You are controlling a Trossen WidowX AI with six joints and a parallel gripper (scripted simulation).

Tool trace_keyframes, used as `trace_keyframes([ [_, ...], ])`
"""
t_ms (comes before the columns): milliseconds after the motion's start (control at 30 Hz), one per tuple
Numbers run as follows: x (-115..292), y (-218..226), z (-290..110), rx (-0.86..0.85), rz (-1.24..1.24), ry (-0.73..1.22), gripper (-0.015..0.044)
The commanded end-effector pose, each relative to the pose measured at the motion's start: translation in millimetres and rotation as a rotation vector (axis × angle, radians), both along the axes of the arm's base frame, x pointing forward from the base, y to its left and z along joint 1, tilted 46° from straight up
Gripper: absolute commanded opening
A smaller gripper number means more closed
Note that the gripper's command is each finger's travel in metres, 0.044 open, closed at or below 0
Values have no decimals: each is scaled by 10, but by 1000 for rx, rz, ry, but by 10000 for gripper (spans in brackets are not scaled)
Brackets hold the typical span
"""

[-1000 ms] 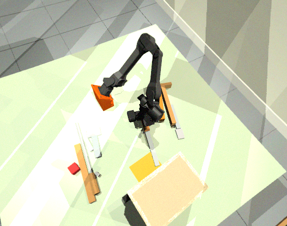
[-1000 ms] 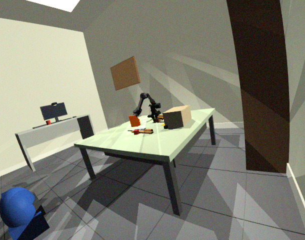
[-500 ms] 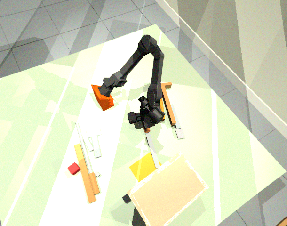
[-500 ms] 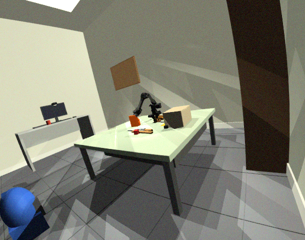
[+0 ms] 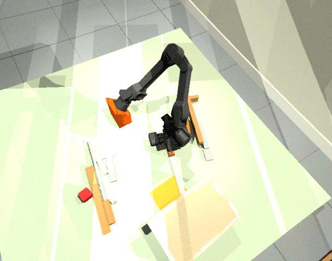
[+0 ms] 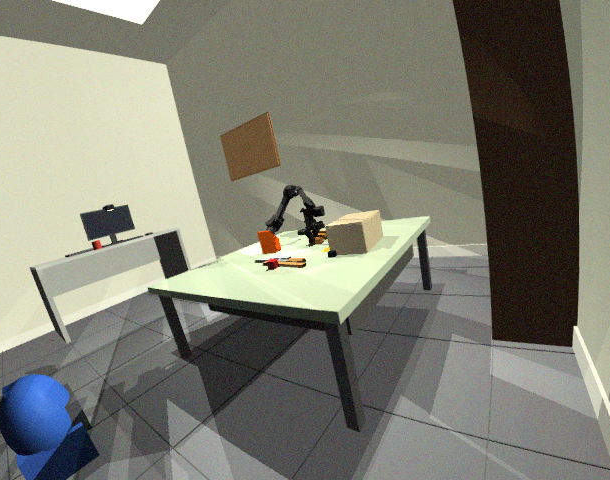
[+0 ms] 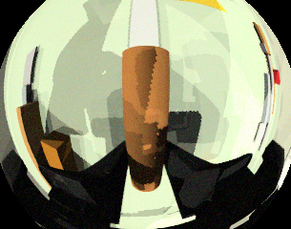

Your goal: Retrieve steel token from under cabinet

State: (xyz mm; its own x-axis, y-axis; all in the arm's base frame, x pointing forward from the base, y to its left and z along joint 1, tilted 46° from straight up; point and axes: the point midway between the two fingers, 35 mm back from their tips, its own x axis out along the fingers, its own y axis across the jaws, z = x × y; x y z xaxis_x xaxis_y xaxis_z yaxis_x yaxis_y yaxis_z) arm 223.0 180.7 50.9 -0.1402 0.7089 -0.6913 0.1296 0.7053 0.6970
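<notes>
My gripper (image 5: 170, 149) (image 6: 311, 241) (image 7: 144, 144) is shut on the brown handle (image 5: 171, 153) (image 7: 146, 95) of a flat-bladed tool. Its long pale blade (image 5: 176, 171) (image 7: 144, 24) points to the cabinet (image 5: 200, 219) (image 6: 354, 232) and crosses the right part of the yellow marked area (image 5: 163, 194) (image 7: 204, 4). The blade's far end meets the cabinet's front top edge in the top view; whether it is under the cabinet cannot be told. The steel token is not visible in any view, and the vent slots are not visible either.
Long wooden-handled tools (image 5: 97, 199) and a red block (image 5: 85, 194) lie left in the top view. Another wooden tool (image 5: 195, 120) and a grey plate (image 5: 208, 154) lie right of the gripper. A black block (image 5: 146, 229) is at the cabinet's left corner. The orange base (image 5: 122, 119) supports the arm.
</notes>
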Motion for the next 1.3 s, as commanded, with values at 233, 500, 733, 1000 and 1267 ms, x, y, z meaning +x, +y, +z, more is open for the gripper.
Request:
trace_keyframes([
  [233,144,5,-21,1,1,-1,0],
  [500,240,6,-38,1,1,-1,0],
  [733,325,6,-53,1,1,-1,0],
  [1000,421,7,-70,1,1,-2,0],
  [1267,514,8,-86,1,1,-2,0],
])
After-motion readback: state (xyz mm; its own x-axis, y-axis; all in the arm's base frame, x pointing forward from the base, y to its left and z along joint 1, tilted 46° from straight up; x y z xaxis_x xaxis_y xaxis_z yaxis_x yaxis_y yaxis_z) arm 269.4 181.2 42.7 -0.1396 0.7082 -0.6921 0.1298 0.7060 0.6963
